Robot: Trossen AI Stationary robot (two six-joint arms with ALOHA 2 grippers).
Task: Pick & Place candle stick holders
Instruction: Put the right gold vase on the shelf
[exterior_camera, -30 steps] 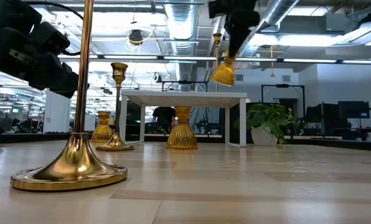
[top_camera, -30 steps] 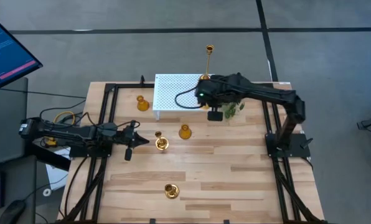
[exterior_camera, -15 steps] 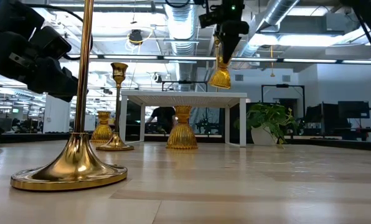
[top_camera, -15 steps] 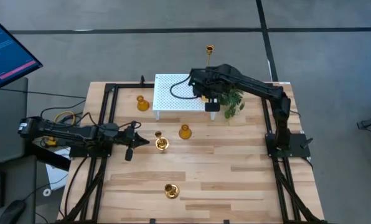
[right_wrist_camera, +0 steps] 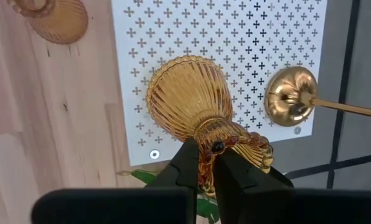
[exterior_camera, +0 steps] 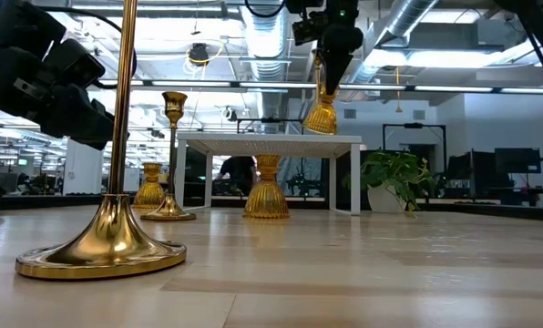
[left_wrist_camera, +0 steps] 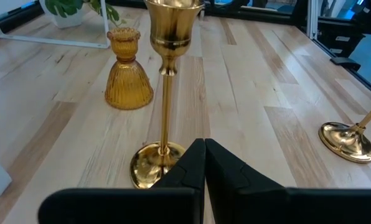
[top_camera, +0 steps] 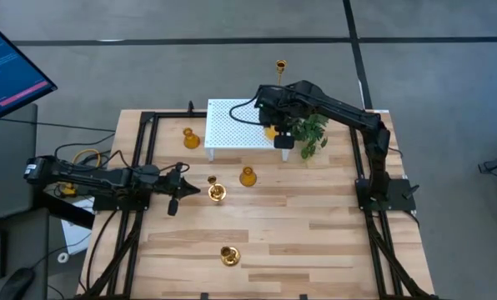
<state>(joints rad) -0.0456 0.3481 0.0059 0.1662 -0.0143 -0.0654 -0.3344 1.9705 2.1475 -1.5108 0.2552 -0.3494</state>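
Note:
My right gripper (top_camera: 275,133) is shut on an amber ribbed candle stick holder (exterior_camera: 322,117). It hangs just above the right part of the white perforated stand (top_camera: 232,125). A tall thin gold holder (top_camera: 279,79) stands on the stand's far right corner. On the table stand two more amber holders (top_camera: 190,137) (top_camera: 248,176) and two tall gold ones (top_camera: 216,192) (top_camera: 228,255). My left gripper (top_camera: 197,188) waits shut at the table's left, just short of the nearer tall holder's base (left_wrist_camera: 149,167). My right gripper pinches the amber holder's small top cup (right_wrist_camera: 230,142) between its two fingers. The fingers come steeply from above. The holder hangs upright below them, its flared ribbed base (right_wrist_camera: 187,93) facing the stand. Whether the base touches the stand top, I cannot tell.
A green plant sprig (top_camera: 311,135) lies at the stand's right side, under the right arm. Black frame rails (top_camera: 144,158) run along the table's left and right sides. A monitor (top_camera: 7,71) stands off the table's left edge. Bare wood lies at the table's near middle.
My right gripper has carried the amber holder from beside the stand's near right corner toward the far edge and a little left, over the stand. The holder has sunk closer to the stand top. It hung tilted and is now upright.

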